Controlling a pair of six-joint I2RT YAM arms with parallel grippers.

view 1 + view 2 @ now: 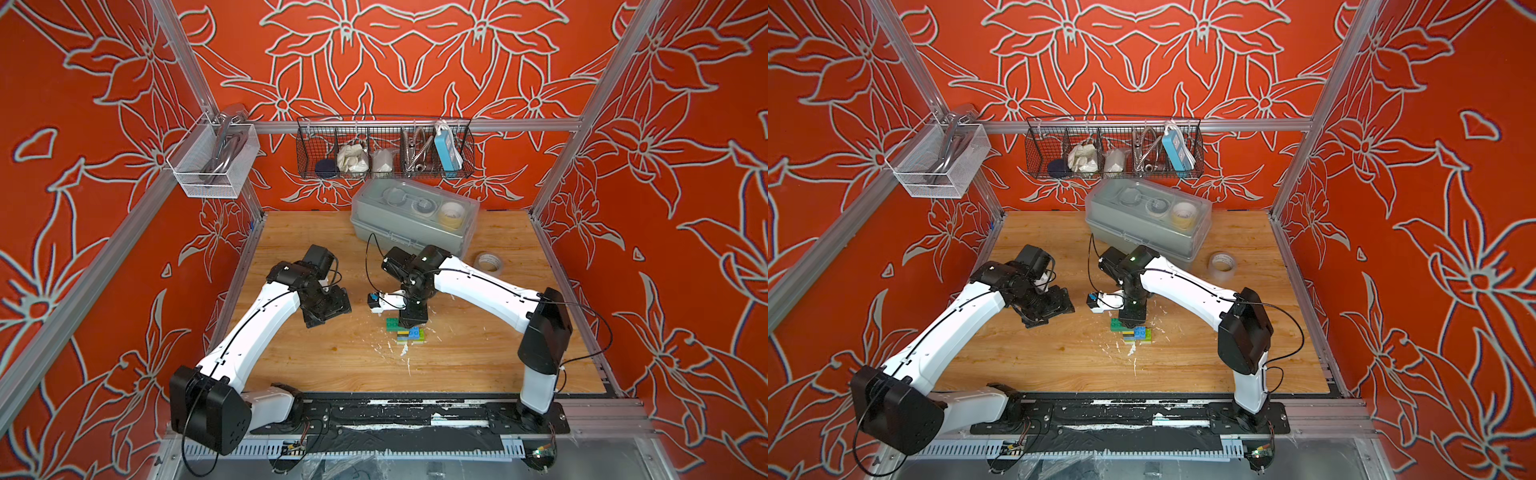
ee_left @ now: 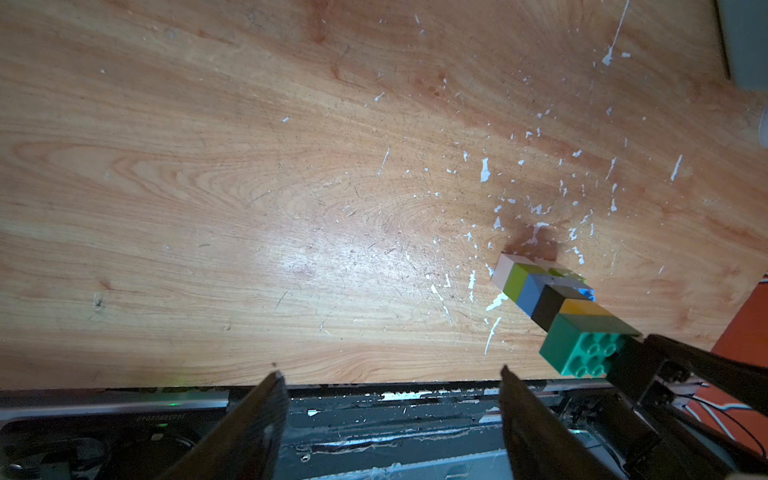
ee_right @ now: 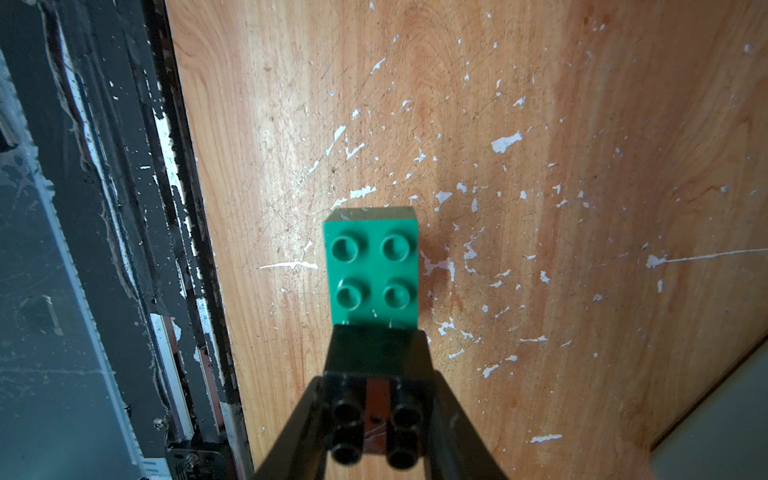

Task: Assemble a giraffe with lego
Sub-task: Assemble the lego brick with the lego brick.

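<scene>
On a scuffed wood-grain tabletop [image 1: 478,353] flecked white, the left gripper [image 2: 390,372] hangs with jaws apart beside the blocky, studded plastic giraffe [image 2: 552,299] mid-table. The right gripper [image 3: 376,376] clamps its black head brick [image 3: 374,353], and the right wrist view hides the legs.

Two robot arms are fitted: left arm [image 1: 266,316] and right arm [image 1: 469,284]. Each carries one tool, giving two: left tool [image 2: 390,374] and right tool [image 3: 376,365]. One brick giraffe [image 1: 411,333] is present; six brick colours show on it in the left wrist view. Two hanging baskets are mounted: one black wire basket [image 1: 311,143], one white mesh basket [image 1: 208,183]. One grey lidded case [image 1: 415,237] and one loose tape roll [image 1: 489,262] stand on the surface [image 1: 332,365].
</scene>
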